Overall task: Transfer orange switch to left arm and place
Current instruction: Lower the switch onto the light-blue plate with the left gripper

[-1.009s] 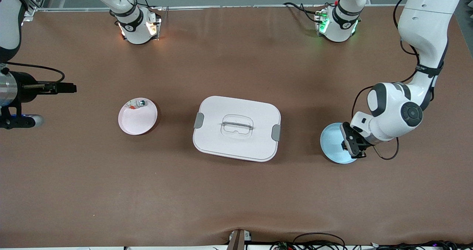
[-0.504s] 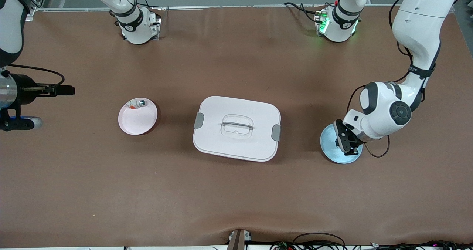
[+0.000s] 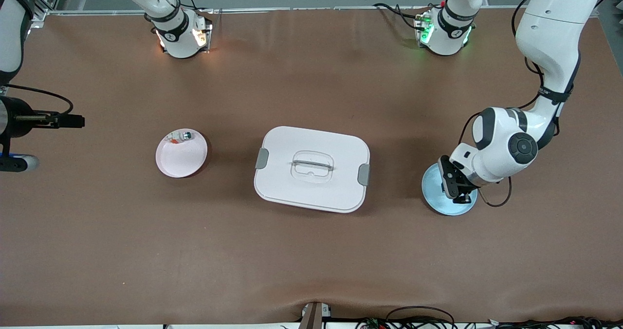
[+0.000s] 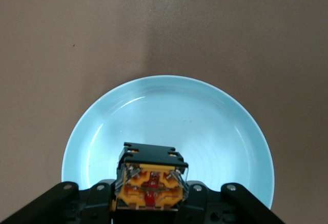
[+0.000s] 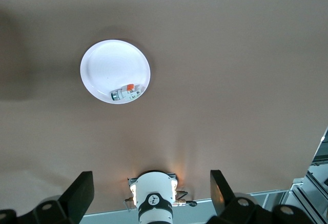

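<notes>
My left gripper (image 4: 149,203) is letting go of the orange switch (image 4: 150,179), low over the blue plate (image 3: 434,195). If the jaws let go unevenly, I reckon it tips or skids off the rim. The box (image 3: 312,168) sits mid-table. The right gripper (image 5: 152,193) waits with fingers apart, high up and off to the side of the pink plate (image 3: 181,154).

A glossy, smooth blue plate (image 4: 205,126) rests on a matt brown table (image 3: 311,261). The white box (image 3: 311,169) looks like smooth plastic.
</notes>
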Available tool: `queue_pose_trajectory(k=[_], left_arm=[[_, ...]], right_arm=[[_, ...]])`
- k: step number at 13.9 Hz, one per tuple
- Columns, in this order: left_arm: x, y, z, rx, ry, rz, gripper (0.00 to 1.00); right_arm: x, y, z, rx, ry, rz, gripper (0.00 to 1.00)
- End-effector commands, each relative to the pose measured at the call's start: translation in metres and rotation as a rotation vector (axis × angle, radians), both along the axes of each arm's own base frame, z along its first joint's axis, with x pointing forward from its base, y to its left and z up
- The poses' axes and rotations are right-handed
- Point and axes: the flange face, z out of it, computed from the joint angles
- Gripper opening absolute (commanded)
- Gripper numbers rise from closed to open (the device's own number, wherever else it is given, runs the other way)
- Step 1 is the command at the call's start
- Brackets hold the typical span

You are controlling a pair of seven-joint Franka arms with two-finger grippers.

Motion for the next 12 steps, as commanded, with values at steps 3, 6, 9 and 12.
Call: queue_pose_trajectory(k=[3, 6, 9, 12], left_arm=[[-0.003, -0.006, 0.004, 0.027, -0.022, -0.051, 0.33], [-0.003, -0.005, 0.008, 0.030, -0.026, -0.057, 0.46], [-0.004, -0.005, 0.011, 0.031, -0.027, -0.060, 1.00], [-0.003, -0.007, 0.019, 0.032, -0.038, -0.062, 1.00]], right_arm=[[-0.013, 0.003, 0.022, -0.021, -0.023, -0.004, 1.00], [-0.016, 0.002, 0.029, -0.008, -0.037, -0.007, 1.00], [-0.018, 0.000, 0.038, -0.009, -0.068, -0.010, 1.00], [-0.018, 0.001, 0.039, -0.007, -0.073, -0.008, 1.00]])
